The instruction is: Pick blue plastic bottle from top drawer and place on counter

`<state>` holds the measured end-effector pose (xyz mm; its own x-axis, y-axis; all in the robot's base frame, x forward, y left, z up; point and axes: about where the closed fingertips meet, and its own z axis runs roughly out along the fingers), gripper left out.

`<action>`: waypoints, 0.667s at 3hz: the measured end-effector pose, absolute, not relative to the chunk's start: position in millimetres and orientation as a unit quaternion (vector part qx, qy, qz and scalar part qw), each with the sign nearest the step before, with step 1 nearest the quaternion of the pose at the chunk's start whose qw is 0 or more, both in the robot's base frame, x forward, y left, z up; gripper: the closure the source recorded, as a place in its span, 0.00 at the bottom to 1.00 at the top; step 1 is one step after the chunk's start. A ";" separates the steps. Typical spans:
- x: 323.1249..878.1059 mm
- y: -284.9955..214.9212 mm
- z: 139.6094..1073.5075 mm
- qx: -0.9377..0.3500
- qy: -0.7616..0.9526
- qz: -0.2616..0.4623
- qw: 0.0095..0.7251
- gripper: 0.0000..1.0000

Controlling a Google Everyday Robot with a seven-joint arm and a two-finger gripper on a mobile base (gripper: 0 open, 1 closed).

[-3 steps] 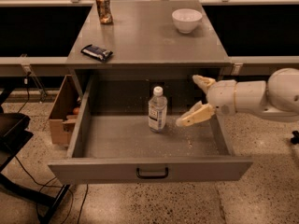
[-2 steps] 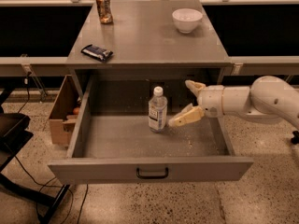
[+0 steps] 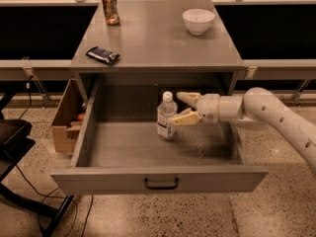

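Observation:
The blue plastic bottle stands upright in the middle of the open top drawer, white cap up. My gripper reaches in from the right on a white arm. It is open, one cream finger behind the bottle's cap and the other at its right side, close to the label. I cannot tell if the fingers touch the bottle. The counter lies above and behind the drawer.
On the counter stand a brown-orange can at the back left, a white bowl at the back right and a dark snack packet at the front left. A cardboard box sits on the floor left of the drawer.
My gripper has moved left inside the drawer, from clear of the bottle to right beside it. The bottle has not moved.

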<state>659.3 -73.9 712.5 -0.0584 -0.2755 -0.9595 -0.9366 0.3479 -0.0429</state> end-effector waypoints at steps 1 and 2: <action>659.6 -45.1 699.8 -0.455 0.622 0.358 0.527 0.48; 646.2 -17.3 709.9 -0.452 0.600 0.366 0.549 0.71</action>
